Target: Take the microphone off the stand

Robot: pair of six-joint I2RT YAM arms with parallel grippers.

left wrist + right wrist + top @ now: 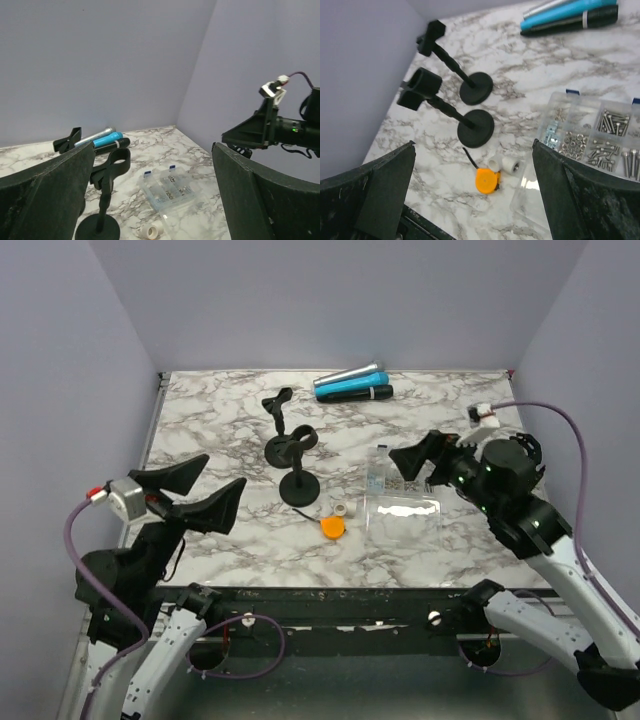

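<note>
Two black microphone stands are on the marble table. The near one [299, 465] has a ring clip [420, 85]; the far one [279, 420] has a forked clip. Both clips hold nothing. Three microphones lie side by side at the back: silver [348, 375], blue [348, 386] and black [357, 394]. They also show in the left wrist view [102, 139]. My left gripper [224, 471] is open and empty, raised left of the stands. My right gripper [408, 465] is open and empty, raised right of them.
A clear box of screws [378, 468] with its open lid [404, 512] lies right of the stands. An orange tape measure [486, 180] and two white rolls [505, 164] lie in front of the near stand. Purple walls enclose the table on three sides.
</note>
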